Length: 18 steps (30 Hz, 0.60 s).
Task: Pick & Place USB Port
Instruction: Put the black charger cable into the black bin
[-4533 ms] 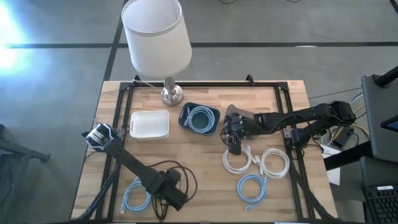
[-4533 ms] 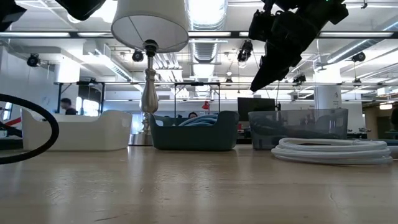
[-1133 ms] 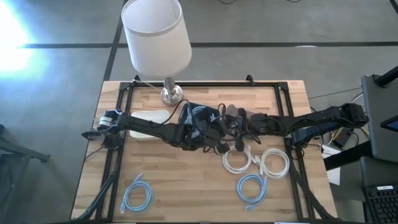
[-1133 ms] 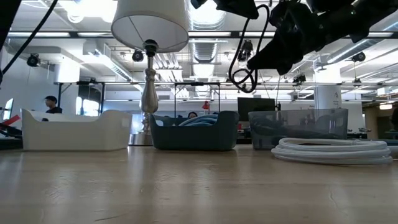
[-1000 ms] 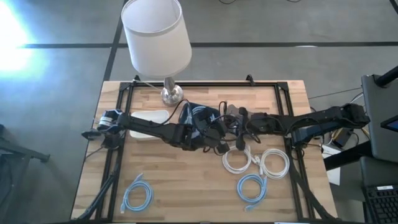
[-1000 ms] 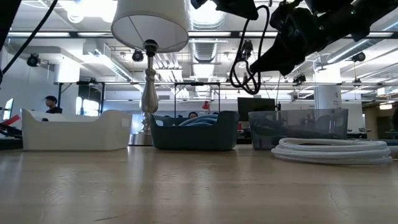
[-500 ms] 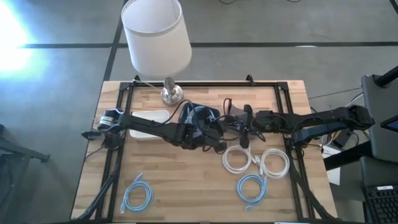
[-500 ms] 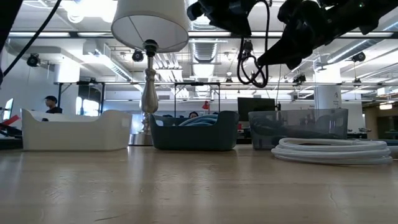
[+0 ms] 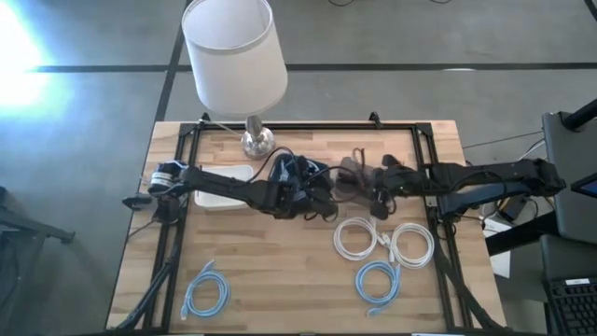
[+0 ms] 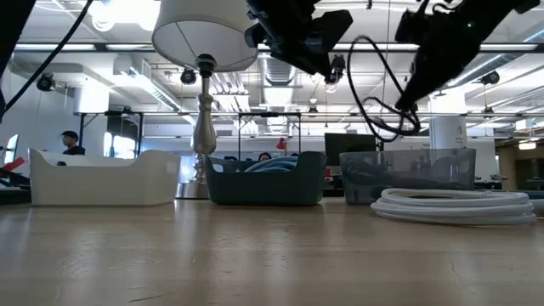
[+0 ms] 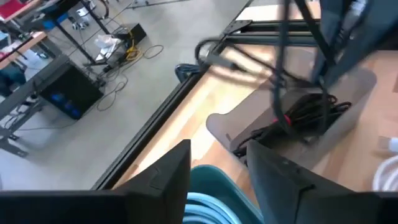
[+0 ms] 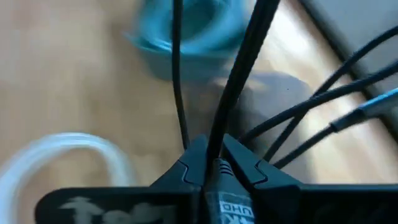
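Observation:
My right gripper [image 9: 376,194] is shut on a black cable [image 10: 382,98] above the clear grey bin [image 9: 353,168], which holds more black cables [image 11: 298,121]. The held cable hangs in loops below the gripper [image 10: 422,53]. My left gripper [image 9: 315,198] is open and empty, high over the blue bin [image 9: 287,170]. In the left wrist view its fingers [image 11: 221,180] stand above the blue bin's rim [image 11: 208,186]. My right gripper pinches the black cable [image 12: 214,146] between its two fingers [image 12: 214,165]. Which part of the cable that is cannot be told. The cable is lifted clear, and its slack loops hang above the grey bin [image 10: 408,174].
A lamp [image 9: 233,56] stands at the table's far edge, with a white bin [image 9: 224,201] to the left of the blue one. White cable coils [image 9: 359,238] and blue coils [image 9: 378,280] [image 9: 205,294] lie on the near half of the table.
My right gripper has shut on the black cable and moved it a little to the right, and the hanging loops have swung along with it. My left gripper has moved to the right and toward the far edge, over the blue bin.

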Each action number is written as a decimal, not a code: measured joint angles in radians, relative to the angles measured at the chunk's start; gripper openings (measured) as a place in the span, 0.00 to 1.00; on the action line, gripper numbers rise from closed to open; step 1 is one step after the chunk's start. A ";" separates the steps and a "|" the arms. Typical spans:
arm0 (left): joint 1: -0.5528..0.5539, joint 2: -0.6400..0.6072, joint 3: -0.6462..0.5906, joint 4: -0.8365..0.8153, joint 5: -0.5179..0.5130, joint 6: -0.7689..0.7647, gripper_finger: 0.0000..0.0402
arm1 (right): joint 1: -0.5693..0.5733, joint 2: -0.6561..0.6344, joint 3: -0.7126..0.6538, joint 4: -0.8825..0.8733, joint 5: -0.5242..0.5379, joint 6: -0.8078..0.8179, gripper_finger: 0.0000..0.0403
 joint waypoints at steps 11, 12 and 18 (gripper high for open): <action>0.001 0.000 -0.003 -0.002 0.004 -0.002 0.42 | 0.003 0.018 0.027 -0.178 0.193 0.076 0.07; 0.001 0.000 -0.003 -0.001 0.004 -0.002 0.42 | 0.003 0.019 0.026 -0.179 0.179 0.070 0.07; 0.000 0.000 -0.003 -0.004 0.007 -0.002 0.42 | 0.003 0.083 -0.007 -0.220 0.121 -0.013 0.07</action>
